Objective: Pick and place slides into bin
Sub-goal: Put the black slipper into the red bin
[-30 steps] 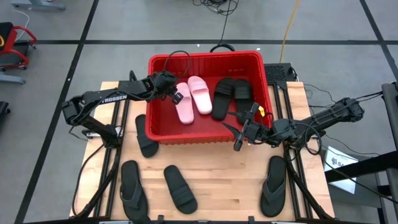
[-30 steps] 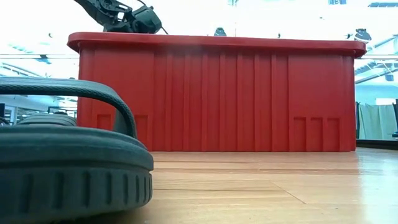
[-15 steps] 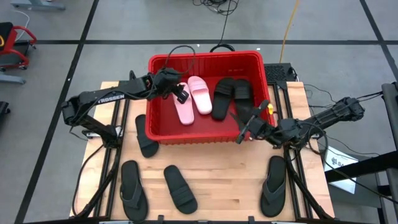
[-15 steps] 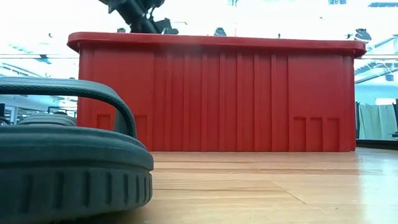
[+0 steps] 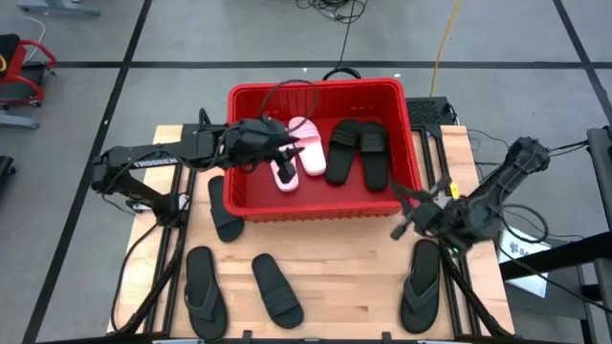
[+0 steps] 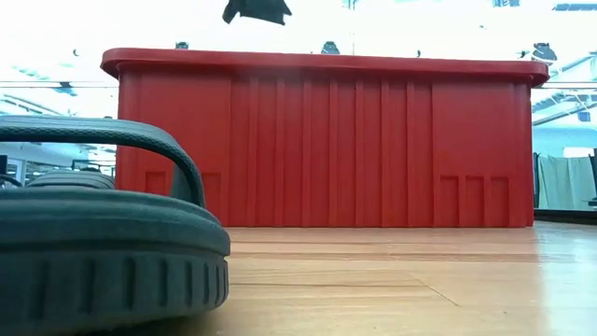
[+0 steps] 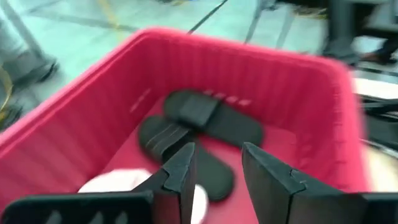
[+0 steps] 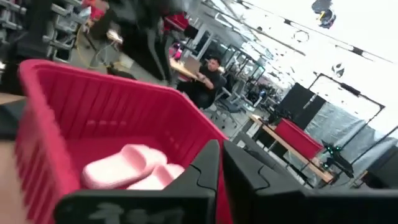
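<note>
The red bin (image 5: 320, 205) stands at the table's far middle. Inside it lie two pale pink slides (image 5: 308, 151) and two black slides (image 5: 359, 151) on its floor. My left gripper (image 5: 290, 153) hovers open over the pink slides at the bin's left side. In the left wrist view nothing lies between its fingers (image 7: 214, 174). My right gripper (image 5: 404, 215) is shut and empty, above the table just outside the bin's near right corner. Black slides (image 5: 277, 290) (image 5: 205, 301) (image 5: 225, 208) and a black flip-flop (image 5: 421, 285) lie flat on the table.
The bin's tall walls (image 6: 317, 140) rise between the table and the slides inside. One black slide (image 6: 103, 252) fills the low view's near left. Bare wood shows between the bin and the slides near the front edge. People sit in the room beyond (image 8: 208, 74).
My right gripper has drawn back from over the bin's near right corner toward the table's right and near edges, and its fingers have shut. My left gripper has moved up and toward the table's right, farther over the pink slides.
</note>
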You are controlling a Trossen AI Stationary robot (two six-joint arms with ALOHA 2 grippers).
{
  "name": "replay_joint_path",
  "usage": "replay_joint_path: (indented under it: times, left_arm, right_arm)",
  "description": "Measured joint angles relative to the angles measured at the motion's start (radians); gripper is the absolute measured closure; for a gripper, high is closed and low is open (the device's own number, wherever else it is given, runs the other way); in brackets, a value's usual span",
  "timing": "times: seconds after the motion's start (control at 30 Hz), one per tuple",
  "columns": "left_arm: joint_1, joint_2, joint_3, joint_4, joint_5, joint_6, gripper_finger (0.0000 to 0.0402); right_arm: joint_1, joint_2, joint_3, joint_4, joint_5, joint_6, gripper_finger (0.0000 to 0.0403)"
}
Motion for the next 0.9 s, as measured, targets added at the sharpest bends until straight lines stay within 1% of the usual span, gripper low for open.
replay_joint_path:
  times: [0.03, 0.23, 0.33, 0.5, 0.6, 0.73, 0.9]
  left_arm:
    - [-0.019, -0.001, 0.009, 0.000, 0.000, 0.008, 0.0275]
    - [-0.117, -0.001, 0.052, 0.017, -0.001, 0.011, 0.0275]
    - [-0.155, 0.001, 0.052, 0.026, -0.004, 0.011, 0.0275]
    - [-0.205, 0.001, 0.052, 0.025, -0.050, 0.013, 0.0275]
    - [-0.228, 0.001, 0.052, 0.023, -0.067, 0.006, 0.0275]
    - [-0.253, 0.001, 0.052, 0.024, -0.076, -0.001, 0.0275]
    - [-0.274, 0.001, 0.052, 0.024, -0.078, -0.001, 0.0275]
  right_arm:
    - [0.036, 0.000, 0.000, 0.000, 0.018, 0.005, 0.0398]
    - [0.239, -0.001, 0.000, 0.038, 0.018, 0.047, 0.0402]
    - [0.329, 0.000, 0.000, 0.030, 0.019, 0.113, 0.0402]
    - [0.473, 0.000, -0.037, 0.031, 0.019, 0.218, 0.0402]
    - [0.539, 0.000, -0.085, 0.031, 0.019, 0.325, 0.0403]
    - [0.599, 0.000, -0.153, 0.044, 0.010, 0.509, 0.0403]
    - [0.633, 0.000, -0.209, 0.046, -0.124, 0.731, 0.0403]
